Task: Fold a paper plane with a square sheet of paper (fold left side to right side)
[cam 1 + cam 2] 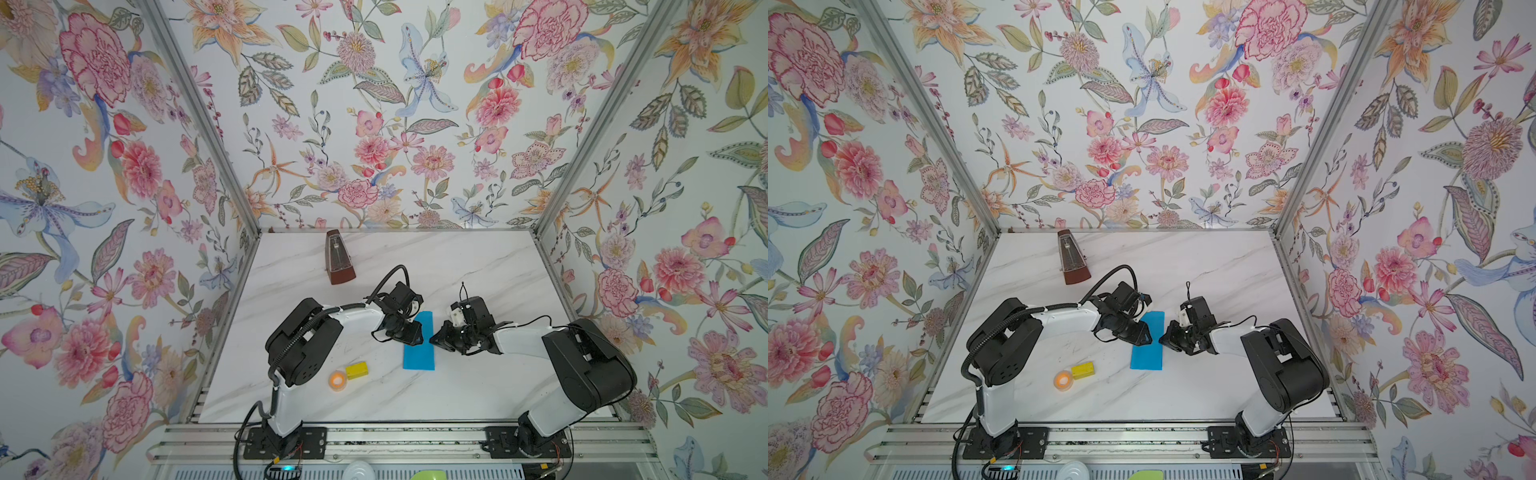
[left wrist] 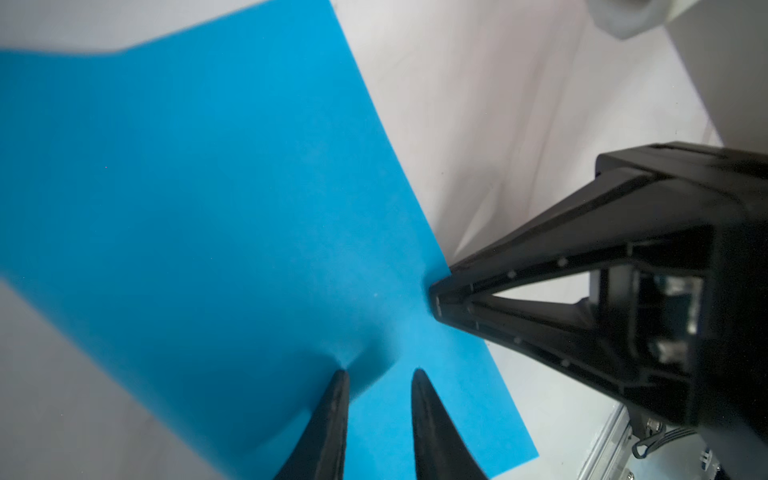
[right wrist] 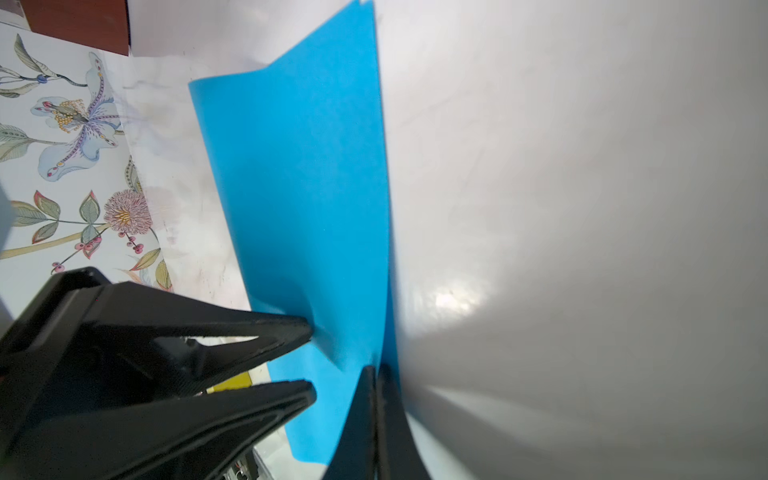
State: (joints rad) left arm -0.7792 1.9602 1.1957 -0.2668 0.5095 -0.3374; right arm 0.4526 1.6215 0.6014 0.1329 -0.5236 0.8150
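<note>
The square sheet of paper (image 1: pixel 419 357) (image 1: pixel 1146 357) is bright blue and lies on the marble table as a narrow rectangle, doubled over. No paper plane is in view. My left gripper (image 1: pixel 417 336) (image 1: pixel 1145 336) is over the sheet's left side, open by a small gap. In the left wrist view (image 2: pixel 380 372) one fingertip (image 2: pixel 343 374) touches a slightly lifted upper layer (image 2: pixel 208 187). My right gripper (image 1: pixel 432 338) (image 1: pixel 1162 338) is shut, its tip (image 3: pixel 376 368) at the sheet's right edge (image 3: pixel 299 187). I cannot tell whether it pinches the paper.
A brown metronome (image 1: pixel 338 257) stands at the back left of the table. A small yellow block (image 1: pixel 356 370) and an orange tape roll (image 1: pixel 337 379) lie front left, beside the left arm. Floral walls enclose three sides, and a metal rail (image 1: pixel 395 440) runs along the front.
</note>
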